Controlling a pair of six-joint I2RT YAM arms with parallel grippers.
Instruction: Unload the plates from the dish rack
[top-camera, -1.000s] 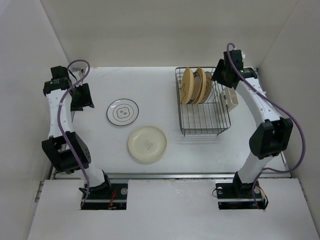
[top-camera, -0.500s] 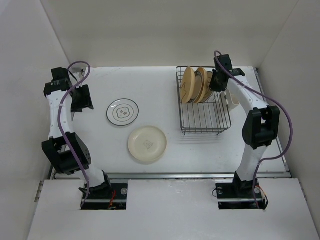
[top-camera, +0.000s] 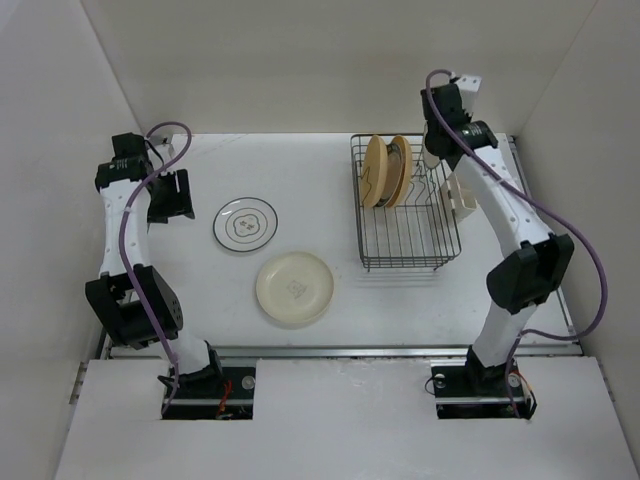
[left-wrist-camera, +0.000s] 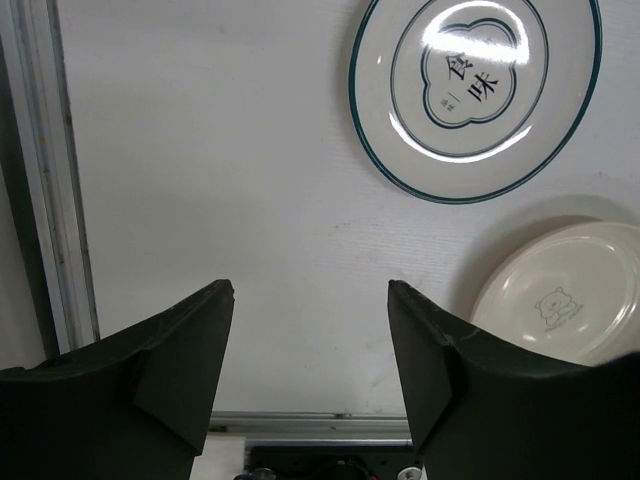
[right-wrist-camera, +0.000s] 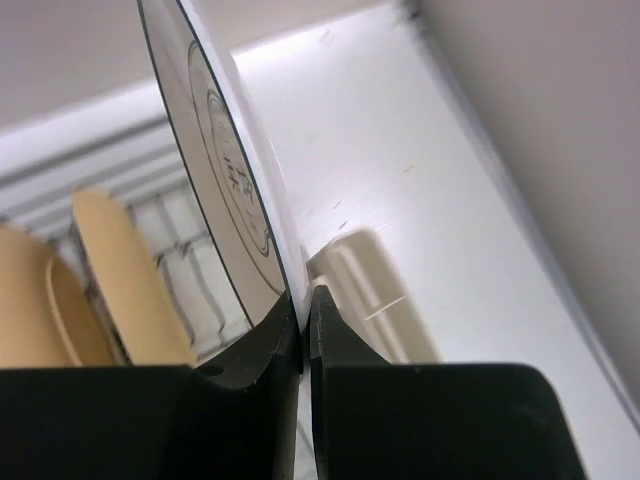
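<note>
White matte tabletop (top-camera: 320, 190); right hand (right-wrist-camera: 303, 300) pinches thin glossy round plate (right-wrist-camera: 215, 150) rim.

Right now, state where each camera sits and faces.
Top external: overhead behind the bases, facing down at the white table; both arms.
Left wrist: faces down; open left gripper, white green-rimmed round plate.
Right wrist: along the right gripper, shut on a white dark-ringed round plate.
Top and left wrist share that green-rimmed plate.

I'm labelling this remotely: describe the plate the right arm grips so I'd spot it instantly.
Find the wire dish rack on the table's right side. By its two tan plates, the right tool pinches one plate by its rim. Unlike them, it is white with thin dark rings.
</note>
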